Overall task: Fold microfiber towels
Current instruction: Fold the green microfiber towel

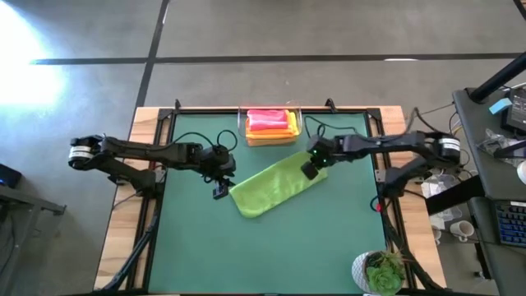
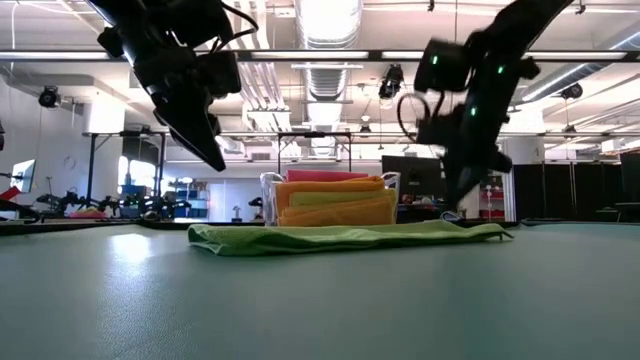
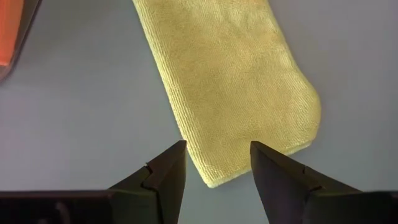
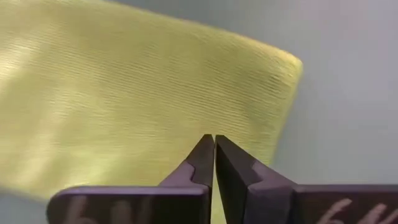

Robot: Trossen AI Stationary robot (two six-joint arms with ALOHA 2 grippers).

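A lime green microfiber towel (image 1: 275,185) lies flat on the green table as a long folded strip, running from near left to far right. My left gripper (image 1: 220,191) hangs open over its near-left end (image 3: 242,81), the fingers on either side of that end's corner and above it. My right gripper (image 1: 311,171) is shut and hangs over the towel's far-right end (image 4: 124,93). In the low view its tip (image 2: 452,205) stands just above the cloth (image 2: 350,237), and I see no touch. Pink, yellow and orange folded towels (image 1: 271,123) are stacked at the far edge.
The stacked towels sit in a clear plastic bin (image 1: 242,123) at the middle of the far edge. A potted plant (image 1: 382,271) stands at the near right corner. Bare green mat lies near and to the left of the green towel.
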